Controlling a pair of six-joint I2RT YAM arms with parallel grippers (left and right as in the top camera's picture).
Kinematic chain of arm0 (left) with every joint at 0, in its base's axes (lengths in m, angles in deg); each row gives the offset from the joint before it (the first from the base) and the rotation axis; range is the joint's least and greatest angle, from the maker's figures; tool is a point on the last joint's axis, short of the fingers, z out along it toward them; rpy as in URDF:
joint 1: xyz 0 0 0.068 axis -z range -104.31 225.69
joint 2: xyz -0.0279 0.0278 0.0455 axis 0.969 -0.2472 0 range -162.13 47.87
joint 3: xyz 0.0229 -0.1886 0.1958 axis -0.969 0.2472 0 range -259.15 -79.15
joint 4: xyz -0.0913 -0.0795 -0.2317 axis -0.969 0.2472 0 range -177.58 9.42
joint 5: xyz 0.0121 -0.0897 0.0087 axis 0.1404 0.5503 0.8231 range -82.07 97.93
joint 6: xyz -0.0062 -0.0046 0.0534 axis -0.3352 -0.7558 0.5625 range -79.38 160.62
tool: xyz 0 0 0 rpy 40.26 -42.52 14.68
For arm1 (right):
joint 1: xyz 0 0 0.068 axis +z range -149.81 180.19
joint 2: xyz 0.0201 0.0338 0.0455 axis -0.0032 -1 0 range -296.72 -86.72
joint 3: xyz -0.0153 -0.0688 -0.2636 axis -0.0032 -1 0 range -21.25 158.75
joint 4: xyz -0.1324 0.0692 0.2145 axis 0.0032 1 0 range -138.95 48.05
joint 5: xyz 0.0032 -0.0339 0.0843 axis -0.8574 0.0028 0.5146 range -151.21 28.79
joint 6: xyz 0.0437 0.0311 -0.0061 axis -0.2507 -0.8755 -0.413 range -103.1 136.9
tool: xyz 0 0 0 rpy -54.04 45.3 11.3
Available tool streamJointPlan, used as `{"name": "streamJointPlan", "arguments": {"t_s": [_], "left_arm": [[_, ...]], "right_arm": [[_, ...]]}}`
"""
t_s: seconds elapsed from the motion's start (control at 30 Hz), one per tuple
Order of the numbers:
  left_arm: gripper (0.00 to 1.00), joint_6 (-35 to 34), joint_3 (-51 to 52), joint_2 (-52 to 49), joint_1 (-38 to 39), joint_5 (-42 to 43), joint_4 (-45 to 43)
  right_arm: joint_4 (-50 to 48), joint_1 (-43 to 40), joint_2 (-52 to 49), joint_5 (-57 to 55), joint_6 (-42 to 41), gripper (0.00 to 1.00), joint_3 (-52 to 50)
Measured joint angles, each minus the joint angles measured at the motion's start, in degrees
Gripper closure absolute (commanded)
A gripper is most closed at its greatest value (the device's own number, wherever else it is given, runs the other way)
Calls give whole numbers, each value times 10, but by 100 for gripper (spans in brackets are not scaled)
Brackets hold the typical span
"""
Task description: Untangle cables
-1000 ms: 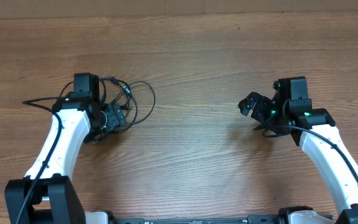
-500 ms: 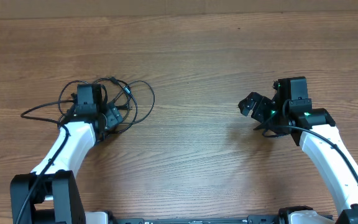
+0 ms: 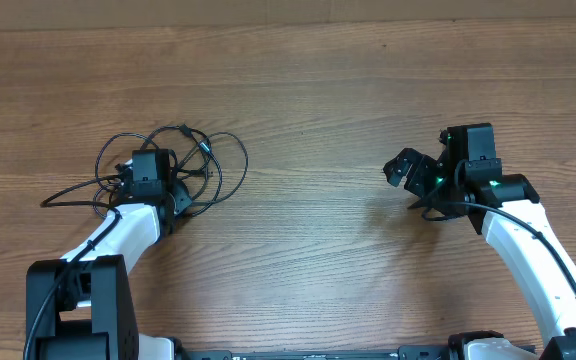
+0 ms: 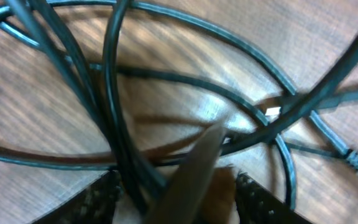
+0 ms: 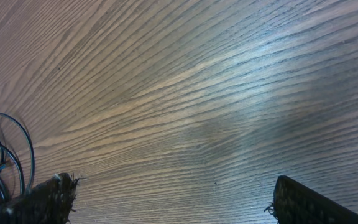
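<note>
The left gripper (image 3: 179, 190) sits in the tangled cables (image 3: 206, 160), fingers straddling strands; whether it pinches is unclear. The right gripper (image 3: 405, 171), spread wide, is well apart.

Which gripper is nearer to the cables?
Left. The left gripper is down on the cables, strands between its jaws; the right gripper sits far across the table, apart from them.

Bare table (image 3: 308, 110) lies wide open around the right gripper (image 3: 405, 168) and across the middle, whereas looped cables (image 3: 223, 160) hem the left gripper (image 3: 180, 190) on most sides, with strands crossing the gap between its fingers (image 4: 101, 199).
</note>
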Motion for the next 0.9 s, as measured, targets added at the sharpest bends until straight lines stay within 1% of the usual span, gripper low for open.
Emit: {"name": "streamJointPlan", "arguments": {"t_s": [0.03,0.07,0.2,0.3,0.4,0.43,0.47,0.57,0.6,0.7,0.8,0.9], "left_arm": [[91,-2,0,-1,0,2,-7],[96,-7,0,-3,-1,10,-17],[96,-14,0,-10,-4,58,-42],[96,-14,-5,-10,-4,126,-42],[96,17,-34,-10,-4,234,-32],[96,43,-70,-10,-4,308,-28],[96,52,-86,-8,-4,337,-26],[96,81,-165,-5,-3,486,-13],[96,90,-198,-3,-1,550,-15],[96,98,-248,4,15,657,-16],[96,104,-264,13,43,718,-10],[96,118,-265,15,82,737,33]], "right_arm": [[0,0,0,0,0,0,0],[-1,0,0,0,0,0,0],[0,0,0,0,0,0,0],[0,0,0,0,0,0,0],[0,0,0,0,0,0,0],[0,0,0,0,0,0,0],[0,0,0,0,0,0,0],[-2,0,0,3,2,0,0],[-7,0,0,12,8,0,0],[-32,0,0,63,38,0,0],[-53,0,0,117,55,0,0],[-76,0,0,167,64,0,0]]}}
